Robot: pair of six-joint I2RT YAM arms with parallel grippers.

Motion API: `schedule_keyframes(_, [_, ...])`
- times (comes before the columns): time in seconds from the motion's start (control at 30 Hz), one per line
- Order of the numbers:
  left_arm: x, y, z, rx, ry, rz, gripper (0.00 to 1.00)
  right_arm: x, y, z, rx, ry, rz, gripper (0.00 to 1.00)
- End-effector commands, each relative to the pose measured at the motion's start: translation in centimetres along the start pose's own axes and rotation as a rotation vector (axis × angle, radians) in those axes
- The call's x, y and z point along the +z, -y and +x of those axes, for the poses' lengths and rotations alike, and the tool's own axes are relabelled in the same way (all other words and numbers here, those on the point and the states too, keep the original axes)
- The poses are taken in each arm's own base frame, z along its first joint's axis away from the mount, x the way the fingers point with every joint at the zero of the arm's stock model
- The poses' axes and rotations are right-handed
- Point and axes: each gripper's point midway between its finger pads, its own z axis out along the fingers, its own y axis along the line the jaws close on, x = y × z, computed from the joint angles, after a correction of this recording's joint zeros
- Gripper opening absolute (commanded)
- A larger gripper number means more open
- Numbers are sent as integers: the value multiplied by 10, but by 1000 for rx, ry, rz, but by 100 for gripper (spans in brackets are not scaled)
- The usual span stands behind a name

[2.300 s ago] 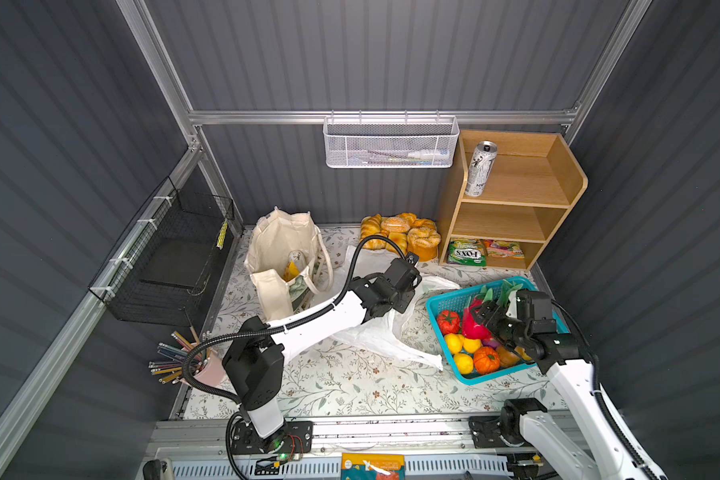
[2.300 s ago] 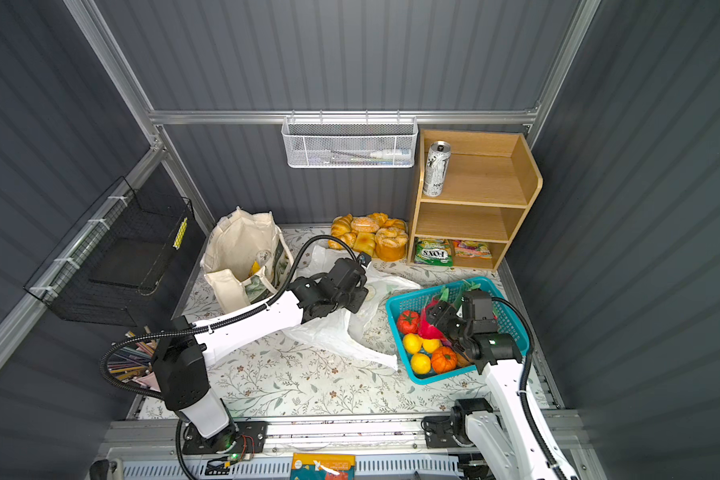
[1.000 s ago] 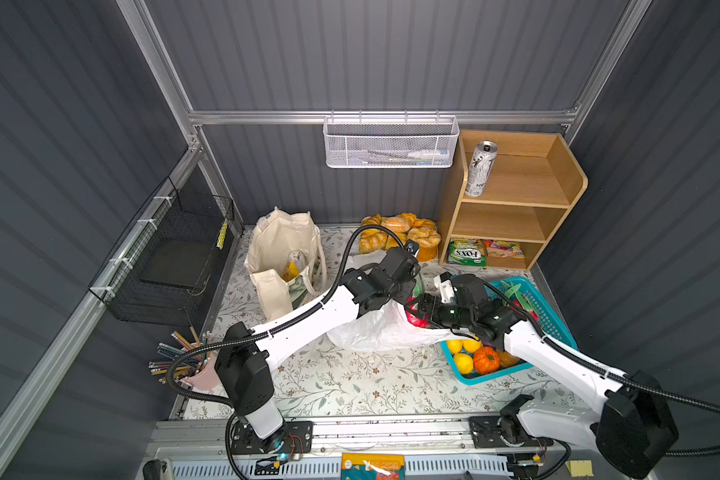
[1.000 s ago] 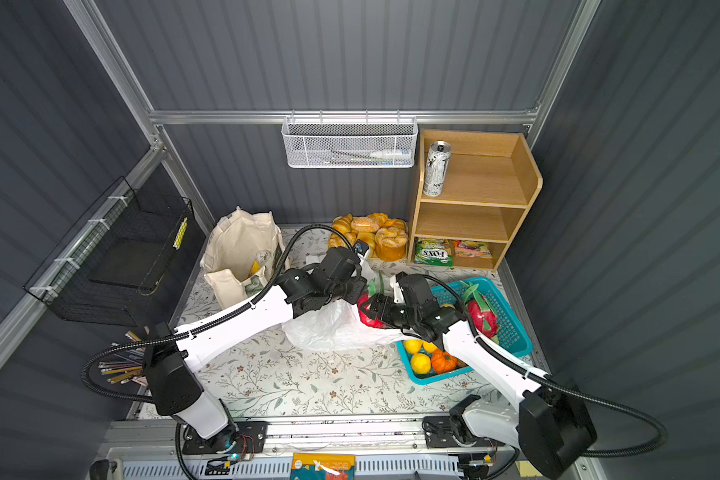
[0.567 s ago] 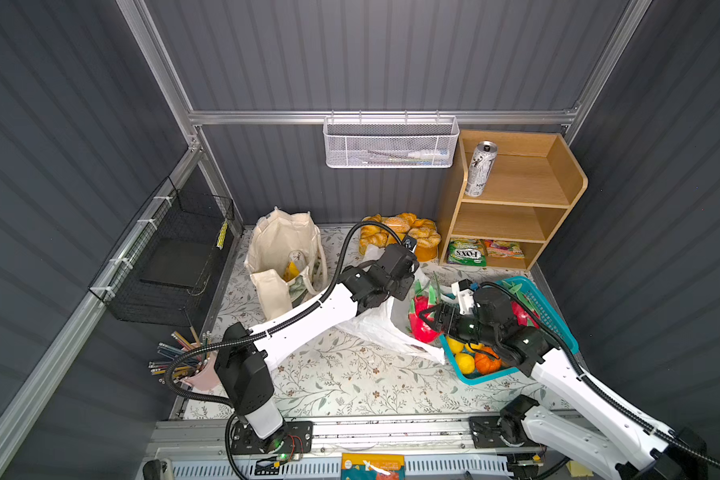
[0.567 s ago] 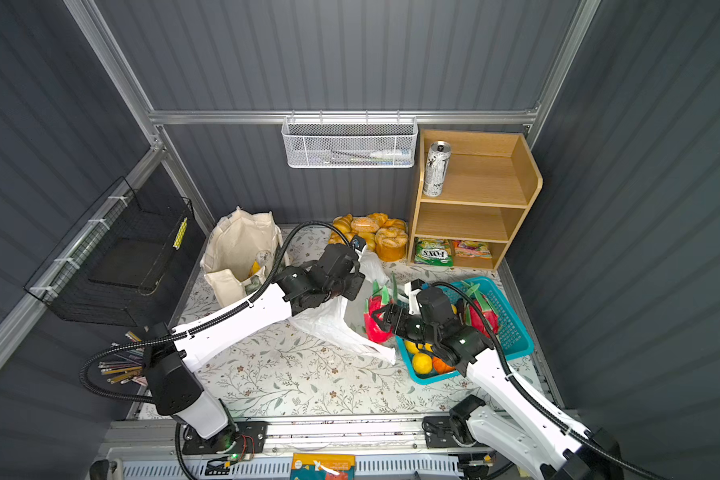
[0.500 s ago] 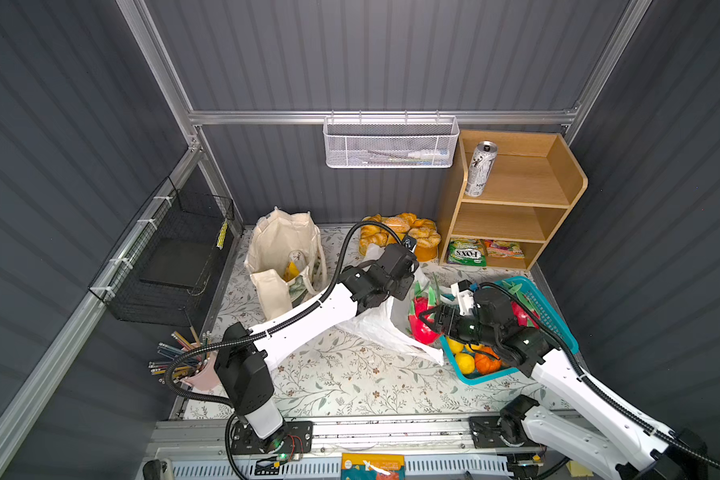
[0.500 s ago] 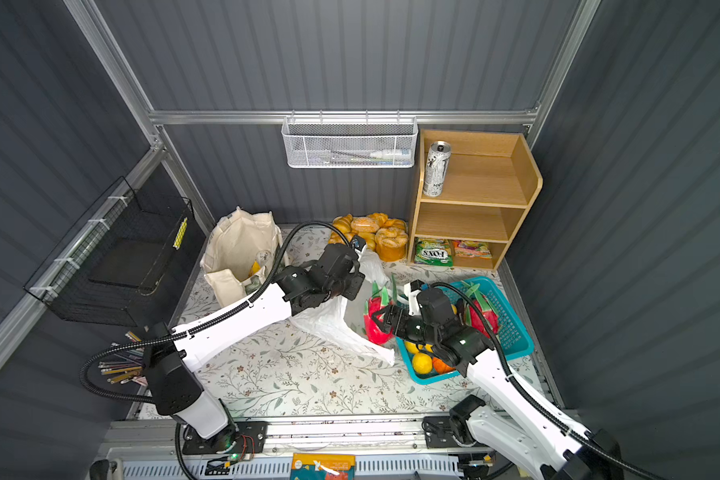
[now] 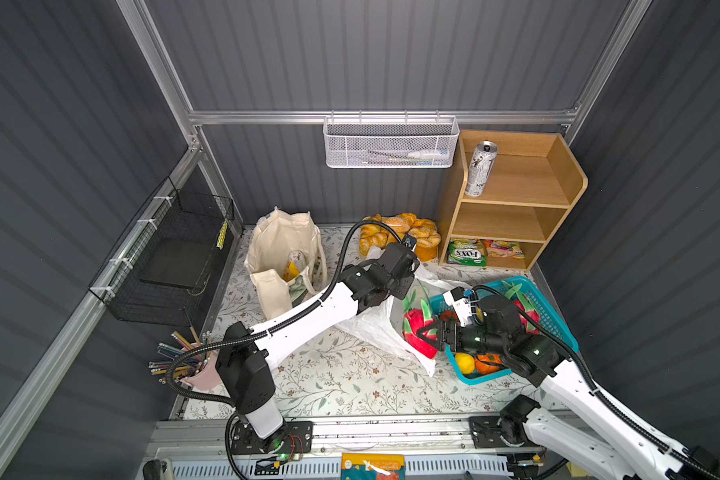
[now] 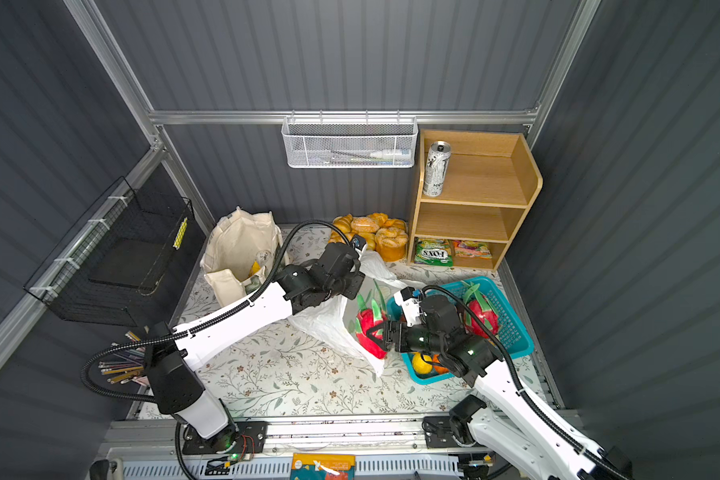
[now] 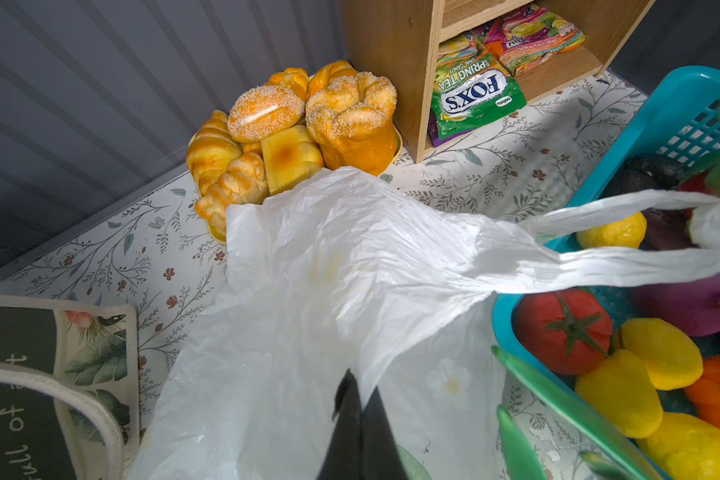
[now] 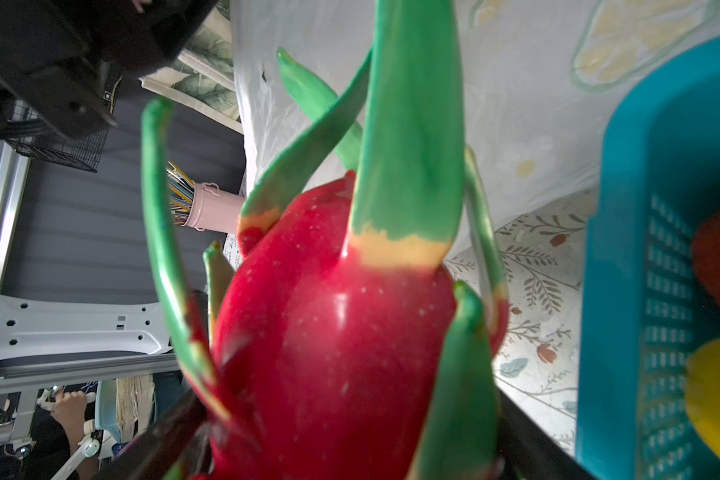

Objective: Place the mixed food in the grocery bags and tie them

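Note:
My right gripper (image 9: pixel 429 336) (image 10: pixel 378 337) is shut on a pink-red dragon fruit (image 9: pixel 417 328) (image 10: pixel 368 328) (image 12: pixel 333 332), held at the mouth of the white plastic bag (image 9: pixel 371 328) (image 10: pixel 325 322) (image 11: pixel 329 270). My left gripper (image 11: pixel 360 399) is shut on the bag's rim and holds it up. Another dragon fruit (image 9: pixel 528 316) (image 10: pixel 481 313) lies in the turquoise basket (image 9: pixel 560 328). The silver can (image 9: pixel 479 168) (image 10: pixel 435 168) stands on the shelf top. The cream tote (image 9: pixel 281 249) (image 10: pixel 238 245) stands open at the back left with a yellow packet (image 9: pixel 289 272) inside.
Bread rolls (image 9: pixel 400 232) sit by the wooden shelf (image 9: pixel 516 216), with sweet packets (image 9: pixel 466 251) on its lowest level. The basket also holds a tomato (image 11: pixel 566 328) and yellow and orange fruit. A pink pencil cup (image 9: pixel 202 368) stands front left, under a black wire basket (image 9: pixel 171 257).
Over the last second my right gripper drew back a little toward the basket, the dragon fruit still in it. In the last half second it moved the fruit a little to the front left; my left gripper kept its hold.

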Motion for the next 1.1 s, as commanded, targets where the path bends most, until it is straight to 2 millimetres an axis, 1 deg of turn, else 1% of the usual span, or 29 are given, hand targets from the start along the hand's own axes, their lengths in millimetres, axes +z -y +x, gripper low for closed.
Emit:
schedule_keyframes(0.0, [-4, 0, -4, -3, 2, 26, 0, 14, -1, -4, -31, -12, -29, 52])
schedule_keyframes(0.1, [-7, 6, -1, 2, 7, 66, 0, 27, 2, -22, -21, 10, -15, 52])
schedule_keyframes(0.17, [-8, 9, 1, 2, 7, 84, 0, 34, -1, -39, -20, 34, -17, 52])
schedule_keyframes(0.23, [-9, 11, 4, 3, 0, 102, 0, 42, 1, -54, -1, 54, -7, 51])
schedule_keyframes(0.37, [-7, 17, 9, 1, -12, 131, 0, 62, 8, -76, 57, 68, 10, 52])
schedule_keyframes(0.5, [-7, 21, 11, -18, -11, 158, 0, 78, 12, -92, 100, 84, 25, 54])
schedule_keyframes(0.6, [-10, 25, 2, -60, 28, 185, 0, 94, 16, -103, 132, 93, 41, 56])
schedule_keyframes(0.67, [-12, 26, -5, -92, 56, 192, 0, 108, 14, -110, 141, 80, 43, 56])
schedule_keyframes(0.73, [-14, 24, -11, -122, 78, 188, 0, 127, 7, -109, 128, 41, 41, 56])
schedule_keyframes(0.77, [-14, 22, -13, -139, 87, 178, 0, 138, 5, -105, 117, 6, 50, 58])
schedule_keyframes(0.8, [-15, 20, -14, -155, 96, 167, 0, 146, 3, -100, 106, -23, 53, 63])
schedule_keyframes(0.83, [-14, 16, -15, -173, 103, 153, 0, 153, 5, -96, 99, -54, 62, 72])
schedule_keyframes(0.87, [-14, 12, -16, -189, 110, 141, 0, 156, 7, -92, 97, -71, 74, 80])
schedule_keyframes(0.9, [-14, 9, -15, -199, 111, 128, 0, 156, 11, -90, 98, -75, 84, 85])
schedule_keyframes(0.93, [-13, 6, -14, -208, 109, 120, 0, 154, 14, -89, 93, -75, 94, 94])
schedule_keyframes(0.97, [-12, 4, -11, -214, 104, 114, 0, 151, 15, -87, 89, -82, 100, 99])
schedule_keyframes(1.07, [-8, 0, -4, -216, 89, 97, 0, 137, 12, -84, 67, -100, 95, 99])
